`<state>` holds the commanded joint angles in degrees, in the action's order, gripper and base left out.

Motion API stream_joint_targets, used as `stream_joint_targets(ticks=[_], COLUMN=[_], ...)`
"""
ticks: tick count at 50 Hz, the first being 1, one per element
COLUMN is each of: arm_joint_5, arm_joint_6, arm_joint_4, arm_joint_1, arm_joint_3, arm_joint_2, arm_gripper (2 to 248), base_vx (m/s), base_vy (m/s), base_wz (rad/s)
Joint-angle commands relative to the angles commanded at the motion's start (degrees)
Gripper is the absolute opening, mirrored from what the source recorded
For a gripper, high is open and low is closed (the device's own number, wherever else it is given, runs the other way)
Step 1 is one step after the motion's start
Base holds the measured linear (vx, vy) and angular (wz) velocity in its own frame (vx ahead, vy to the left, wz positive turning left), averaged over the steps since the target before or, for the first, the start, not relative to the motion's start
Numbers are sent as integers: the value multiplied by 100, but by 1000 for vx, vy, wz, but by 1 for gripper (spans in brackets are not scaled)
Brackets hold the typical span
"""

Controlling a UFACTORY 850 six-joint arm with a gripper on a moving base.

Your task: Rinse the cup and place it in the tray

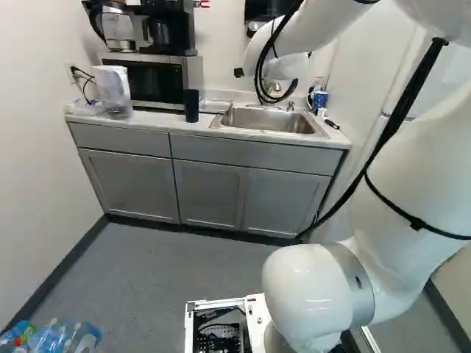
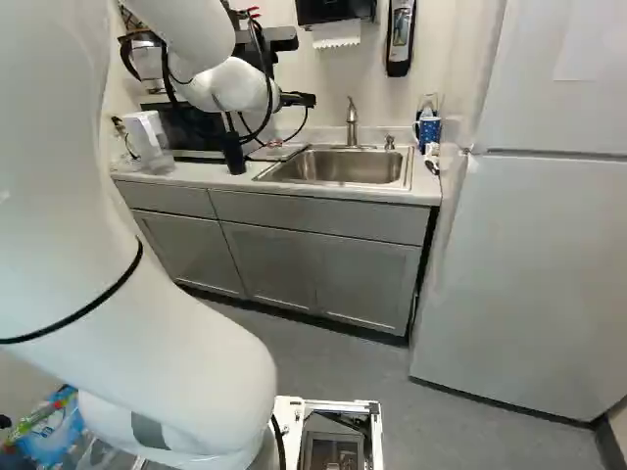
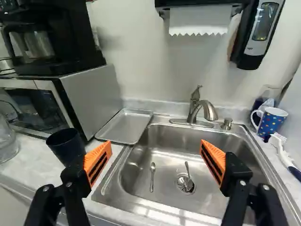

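Observation:
In the base views my arm's wrist hides the fingers. Per the wrist view, my gripper stands open over the sink's near side, nothing between its orange pads. A dark cup stands on the counter beyond the finger nearer the microwave, apart from it; the left base view shows this dark cup left of the sink. The metal tray lies flat between microwave and sink, apparently with nothing in it. A blue dotted mug stands on the sink's other side. Two spoons lie in the sink.
The faucet rises behind the sink, with a soap dispenser and paper towel holder above. A microwave carries a coffee maker. A clear pitcher stands near the dark cup. A brush lies by the mug. The fridge stands at right.

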<state>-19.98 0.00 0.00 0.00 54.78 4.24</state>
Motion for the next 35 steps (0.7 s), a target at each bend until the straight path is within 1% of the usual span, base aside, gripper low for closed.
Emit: stream_joint_targets(ticks=[35], arm_joint_5=[0], arm_joint_6=[0], arm_joint_4=[0], arm_joint_1=[0], arm_joint_3=[0], arm_joint_2=[0], arm_gripper=[247], base_vx=[97], base_vy=[-29], base_wz=[155])
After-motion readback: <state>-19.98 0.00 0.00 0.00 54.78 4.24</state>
